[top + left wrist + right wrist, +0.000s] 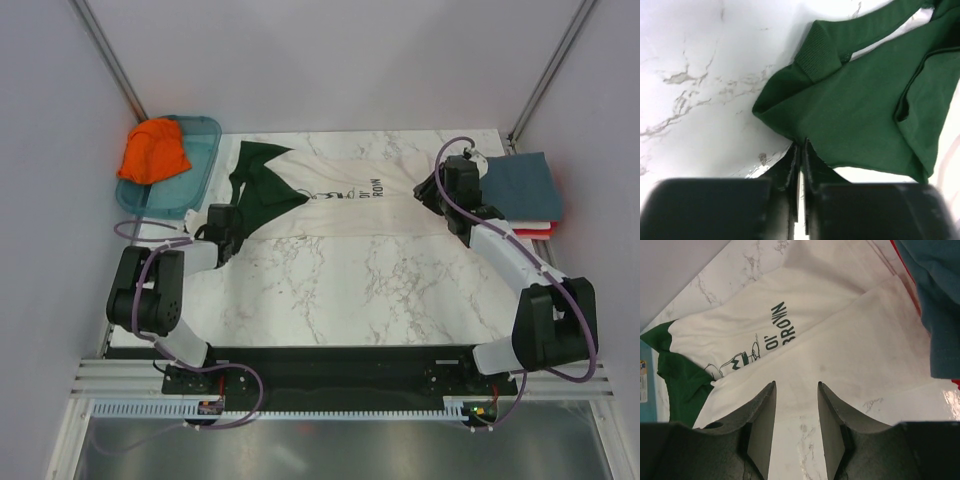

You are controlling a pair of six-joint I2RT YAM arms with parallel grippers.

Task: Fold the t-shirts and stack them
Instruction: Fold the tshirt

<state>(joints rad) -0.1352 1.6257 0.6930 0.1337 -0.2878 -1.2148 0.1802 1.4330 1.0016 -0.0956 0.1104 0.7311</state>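
The cream t-shirt [350, 195] with dark green sleeves and black chest print lies spread across the far half of the table, partly folded lengthwise. My left gripper [225, 232] is shut on the edge of its green sleeve [850, 115], pinching the cloth at the fingertips [801, 146]. My right gripper [450, 195] is open and empty above the shirt's right end; its fingers [762, 405] frame cream cloth [840, 345] and bare marble. An orange t-shirt [155, 150] lies crumpled in the teal tray. A slate-blue t-shirt [520, 185] tops a folded stack with white and red [535, 228] below.
The translucent teal plastic tray [200, 150] stands at the far left corner. The folded stack sits at the far right edge, close to my right arm. Grey walls and metal posts enclose the marble table [340, 290].
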